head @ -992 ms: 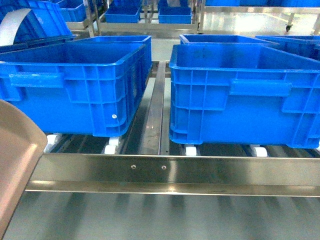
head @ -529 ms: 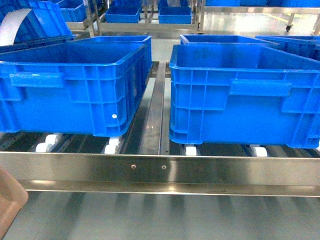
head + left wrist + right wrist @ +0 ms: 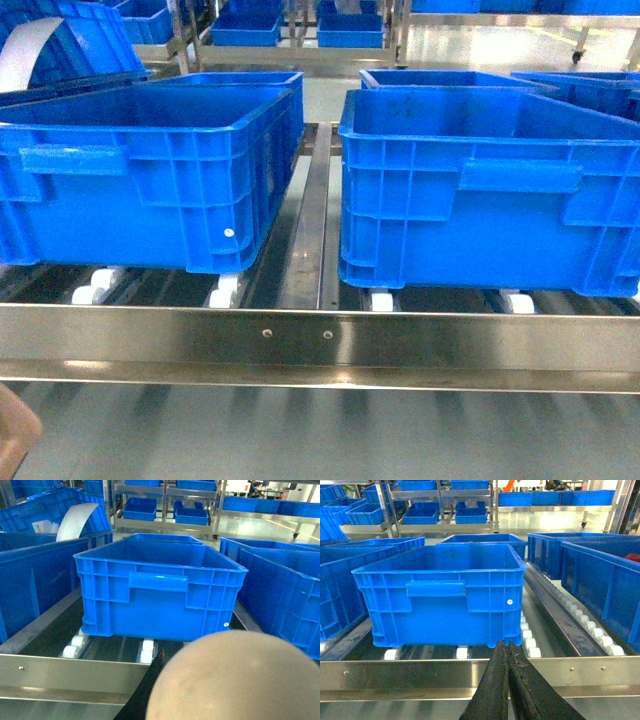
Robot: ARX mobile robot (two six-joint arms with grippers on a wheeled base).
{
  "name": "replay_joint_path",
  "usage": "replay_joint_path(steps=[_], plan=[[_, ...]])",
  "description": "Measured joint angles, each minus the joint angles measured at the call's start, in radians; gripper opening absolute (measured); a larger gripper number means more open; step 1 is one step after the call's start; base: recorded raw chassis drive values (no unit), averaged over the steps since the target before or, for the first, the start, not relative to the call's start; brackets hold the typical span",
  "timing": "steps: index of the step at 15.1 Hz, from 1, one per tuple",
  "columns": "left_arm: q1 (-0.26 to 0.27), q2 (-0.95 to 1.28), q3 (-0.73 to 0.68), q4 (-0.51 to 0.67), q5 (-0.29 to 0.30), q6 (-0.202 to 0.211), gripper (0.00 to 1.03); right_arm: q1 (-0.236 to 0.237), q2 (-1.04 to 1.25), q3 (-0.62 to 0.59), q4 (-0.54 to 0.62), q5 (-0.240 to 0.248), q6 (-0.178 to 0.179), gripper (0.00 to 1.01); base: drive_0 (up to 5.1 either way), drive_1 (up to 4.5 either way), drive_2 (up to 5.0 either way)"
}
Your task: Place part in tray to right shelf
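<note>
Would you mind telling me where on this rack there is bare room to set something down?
Both front crates look empty: the left crate and the right crate. The steel strip between them is bare but narrow. The front rail is clear. Behind, crates stand close together.

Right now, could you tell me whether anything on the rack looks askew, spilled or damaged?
Nothing stands out. Both front crates, left and right, sit square and upright on the rollers behind the rail, with no spill or visible damage. A rounded tan thing shows only as an edge at the lower left; the part is not in view.
</note>
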Motion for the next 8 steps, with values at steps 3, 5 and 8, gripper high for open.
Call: replay_joint_path(steps=[3, 5, 8], plan=[[0.0, -0.097, 0.0, -0.095, 0.0, 0.0, 0.12, 0.0, -0.132, 0.001, -0.187, -0.001, 0.0, 0.02, 0.0, 0.0, 0.0], [0.0, -0.148, 0.0, -0.142, 0.0, 0.001, 0.12, 0.0, -0.195, 0.001, -0.202, 0.0, 0.002, 0.02, 0.0, 0.0, 0.0], [0.0, -0.201, 0.0, -0.197, 0.0, 0.0, 0.12, 0.0, -0.195, 0.001, -0.205, 0.0, 0.003, 0.02, 0.0, 0.0, 0.0]])
